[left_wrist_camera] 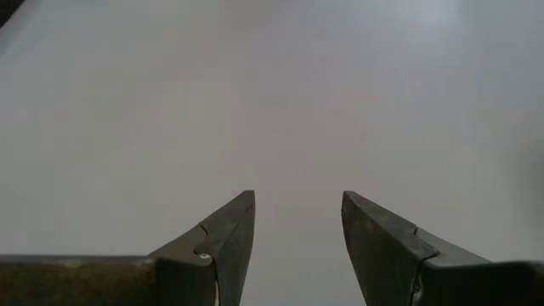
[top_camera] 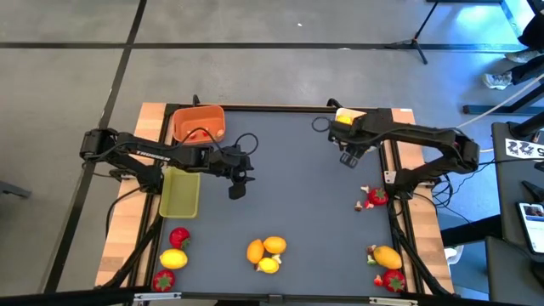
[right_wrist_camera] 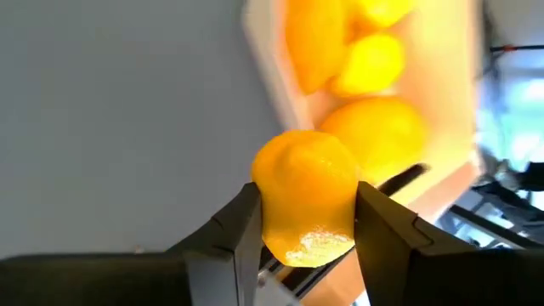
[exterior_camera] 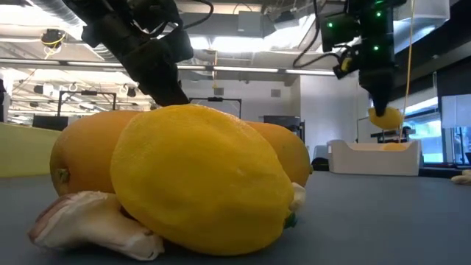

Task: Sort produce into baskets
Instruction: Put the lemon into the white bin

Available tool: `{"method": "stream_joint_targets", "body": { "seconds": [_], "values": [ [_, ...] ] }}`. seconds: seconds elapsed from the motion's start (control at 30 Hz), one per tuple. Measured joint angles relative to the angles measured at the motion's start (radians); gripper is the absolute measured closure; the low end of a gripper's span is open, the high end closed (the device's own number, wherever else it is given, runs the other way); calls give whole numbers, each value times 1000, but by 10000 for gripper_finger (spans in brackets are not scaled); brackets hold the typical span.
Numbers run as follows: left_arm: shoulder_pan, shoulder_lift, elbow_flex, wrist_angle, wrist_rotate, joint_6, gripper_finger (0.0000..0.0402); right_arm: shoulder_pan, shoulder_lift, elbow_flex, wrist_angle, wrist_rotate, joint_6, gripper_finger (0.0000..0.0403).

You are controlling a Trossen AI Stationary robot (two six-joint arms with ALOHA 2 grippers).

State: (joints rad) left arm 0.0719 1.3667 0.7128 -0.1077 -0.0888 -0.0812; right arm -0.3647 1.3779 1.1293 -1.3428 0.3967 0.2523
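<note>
Filling the foreground of the low view, a big yellow lemon (exterior_camera: 202, 180) lies on the grey worktop (exterior_camera: 383, 221) against two oranges (exterior_camera: 85, 158), with a pale garlic-like piece (exterior_camera: 92, 224) at its lower left. In the high view this same cluster sits at bottom centre, with a strawberry (top_camera: 179, 237) and another lemon (top_camera: 172, 259) at lower left, and more red and yellow pieces (top_camera: 387, 257) at lower right.

Farther back, the left gripper (top_camera: 237, 189) hangs over bare worktop at centre left; its fingers (left_wrist_camera: 225, 246) stand partly apart with nothing between them. Just left of it lies the yellow-green basket (top_camera: 179, 192), and beyond that, at upper left, the orange basket (top_camera: 199, 123).

At the far upper right, the right gripper (right_wrist_camera: 306, 234) is clamped on a yellow citrus fruit (right_wrist_camera: 304, 197), hanging at the near edge of the white basket (exterior_camera: 372, 158), which already holds several yellow and orange fruits (right_wrist_camera: 365, 64).
</note>
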Motion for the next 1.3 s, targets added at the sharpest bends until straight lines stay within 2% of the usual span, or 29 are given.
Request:
{"method": "stream_joint_targets", "body": {
  "seconds": [0.27, 0.47, 0.63, 0.87, 1.17, 1.3],
  "values": [
    [0, 0, 0, 0, -1, -40, 228, -141, -6, -9, 120, 61, -103, 260],
    [0, 0, 0, 0, -1, -42, 228, -246, -6, -60, 306, -11, -183, 260],
    [0, 0, 0, 1, -1, -42, 228, -324, -6, -106, 437, 3, -216, 260],
    [0, 0, 0, 23, -1, -42, 228, -423, -6, -185, 601, 12, -341, 260],
    [0, 0, 0, 42, -1, -42, 228, -501, -6, -235, 668, 18, -399, 258],
    [0, 0, 0, 50, -1, -43, 228, -508, -6, -235, 646, 59, -426, 224]
  ]
}}
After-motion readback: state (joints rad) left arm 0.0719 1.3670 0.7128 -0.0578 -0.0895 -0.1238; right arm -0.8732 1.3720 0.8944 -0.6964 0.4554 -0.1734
